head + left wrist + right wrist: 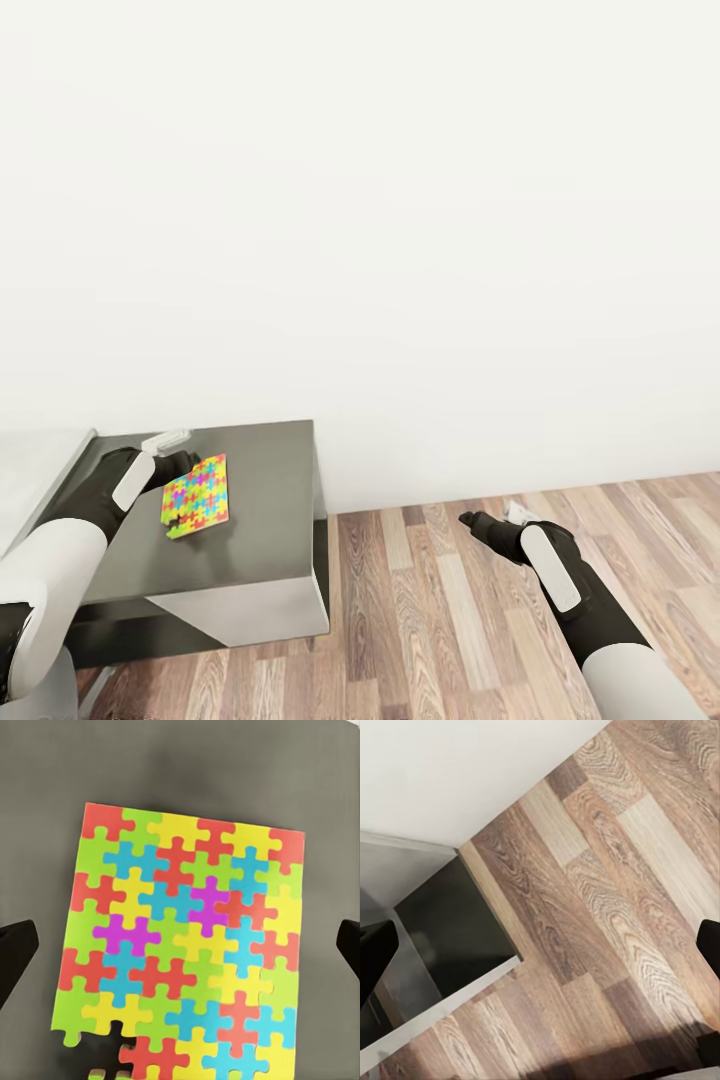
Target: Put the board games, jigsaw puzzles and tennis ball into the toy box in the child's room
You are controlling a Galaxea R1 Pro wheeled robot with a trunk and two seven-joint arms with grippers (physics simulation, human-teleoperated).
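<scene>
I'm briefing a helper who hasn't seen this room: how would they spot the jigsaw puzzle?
Find the dark grey cabinet against the white wall. On its top, just ahead of the left gripper, lies the jigsaw puzzle: a thin flat panel of interlocking pieces, the one brightly multicoloured thing there.

The dark grey flat tabletop (265,500) carries one thin multicoloured jigsaw panel (196,496) — bare surface lies all round it. The left pincer (182,468) hangs over the panel, fingers spread wide of its edges. Beside the tabletop, the wood-plank floor (440,610) is open — the plain white wall (400,220) closes the far side.
</scene>
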